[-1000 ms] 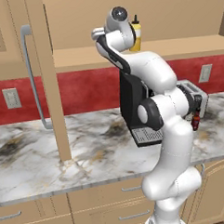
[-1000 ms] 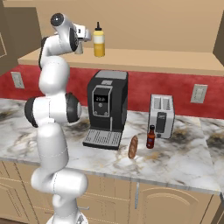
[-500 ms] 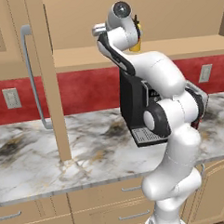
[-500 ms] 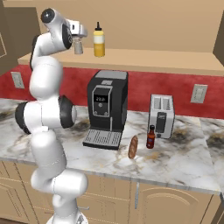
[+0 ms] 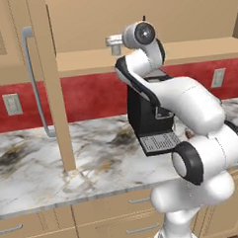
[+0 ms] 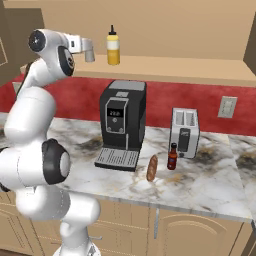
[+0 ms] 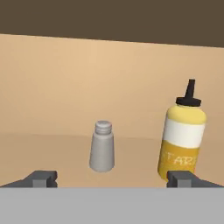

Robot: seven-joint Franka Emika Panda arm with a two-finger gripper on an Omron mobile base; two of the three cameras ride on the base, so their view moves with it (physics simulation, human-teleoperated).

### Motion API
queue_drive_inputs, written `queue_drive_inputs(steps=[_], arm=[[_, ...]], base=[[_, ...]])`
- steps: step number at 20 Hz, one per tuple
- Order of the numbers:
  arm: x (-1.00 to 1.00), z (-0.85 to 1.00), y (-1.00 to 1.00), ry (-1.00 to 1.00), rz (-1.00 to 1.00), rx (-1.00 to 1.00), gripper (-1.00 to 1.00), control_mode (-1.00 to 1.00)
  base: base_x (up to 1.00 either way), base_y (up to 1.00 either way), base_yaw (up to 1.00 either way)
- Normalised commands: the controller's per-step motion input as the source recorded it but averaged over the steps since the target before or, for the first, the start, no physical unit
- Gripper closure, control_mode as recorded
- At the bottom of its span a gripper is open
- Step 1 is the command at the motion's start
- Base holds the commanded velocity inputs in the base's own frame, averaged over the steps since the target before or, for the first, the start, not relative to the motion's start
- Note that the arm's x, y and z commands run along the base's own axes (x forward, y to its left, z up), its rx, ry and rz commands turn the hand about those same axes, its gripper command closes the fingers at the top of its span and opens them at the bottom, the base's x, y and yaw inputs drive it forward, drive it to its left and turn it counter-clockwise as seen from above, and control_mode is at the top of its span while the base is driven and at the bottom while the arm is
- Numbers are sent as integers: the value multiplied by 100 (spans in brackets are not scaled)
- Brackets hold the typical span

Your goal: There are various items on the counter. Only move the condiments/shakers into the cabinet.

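The grey shaker (image 7: pixel 102 146) stands upright on the cabinet shelf (image 6: pixel 175 67), free of my gripper (image 7: pixel 113 178). The gripper is open, with its fingertips (image 7: pixel 41 178) wide apart and a short way back from the shaker. To the shaker's right the yellow squeeze bottle (image 7: pixel 183 135) stands on the same shelf. From the right base the shaker (image 6: pixel 90 51) is just ahead of the gripper (image 6: pixel 82 44), and the yellow bottle (image 6: pixel 113 46) is beyond it. On the counter (image 6: pixel 200 185) stand the dark red sauce bottle (image 6: pixel 172 157) and, beside it, the brown baguette (image 6: pixel 151 168).
The black coffee machine (image 6: pixel 121 122) and the silver toaster (image 6: pixel 185 132) stand on the counter under the shelf. The open cabinet door (image 5: pixel 52 80) with its long grey handle (image 5: pixel 32 81) juts out left of the arm.
The gripper has drawn back from the shaker, which now stands free on the shelf. The arm's elbow has swung lower and closer to the base.
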Motion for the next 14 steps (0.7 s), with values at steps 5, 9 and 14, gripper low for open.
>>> queue_drive_inputs(steps=[5, 9, 14], arm=[[-100, 0, -33, -38, -1, 7, -100, -100], [-100, 0, -37, -33, -2, 8, -100, -100], [-100, 9, -41, -18, -4, 15, -100, -100]], base=[[0, 0, 0], [0, 0, 0], [0, 0, 0]])
